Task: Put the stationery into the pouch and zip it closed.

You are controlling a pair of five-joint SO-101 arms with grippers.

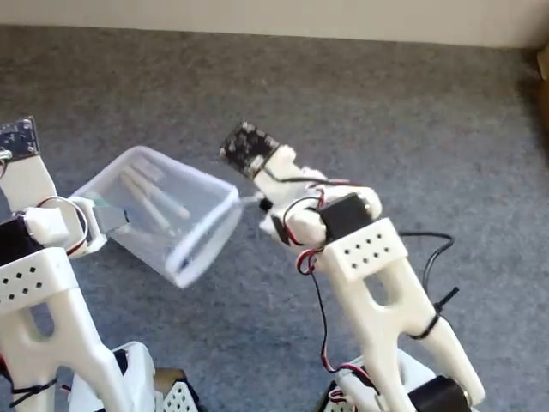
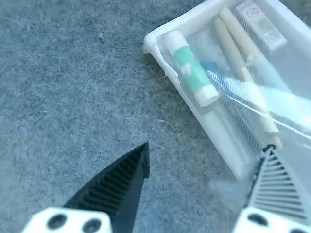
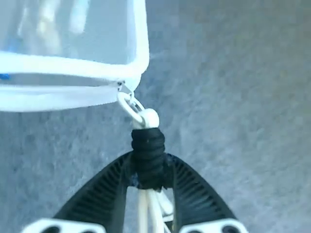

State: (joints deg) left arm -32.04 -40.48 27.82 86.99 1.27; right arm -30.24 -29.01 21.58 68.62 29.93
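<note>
**Nearly home: soft pouch waits on its zip**

Glue stick (image 2: 190, 68), pens (image 2: 243, 63) and eraser (image 2: 260, 22) sit inside the mesh pouch (image 1: 163, 215), lying at 9 o'clock from the grey bench's (image 1: 386, 103) centre. The right gripper (image 3: 148, 158) is clamped on the black zip pull (image 3: 148, 145) at the pouch's 3 o'clock corner. The left gripper (image 2: 208, 148), jaws apart, hovers above the 9 o'clock end. Light and floppy, the pouch would likely buckle unless braced at that far seam. The right arm's loose wires (image 1: 317, 283) hang nearby.
</note>
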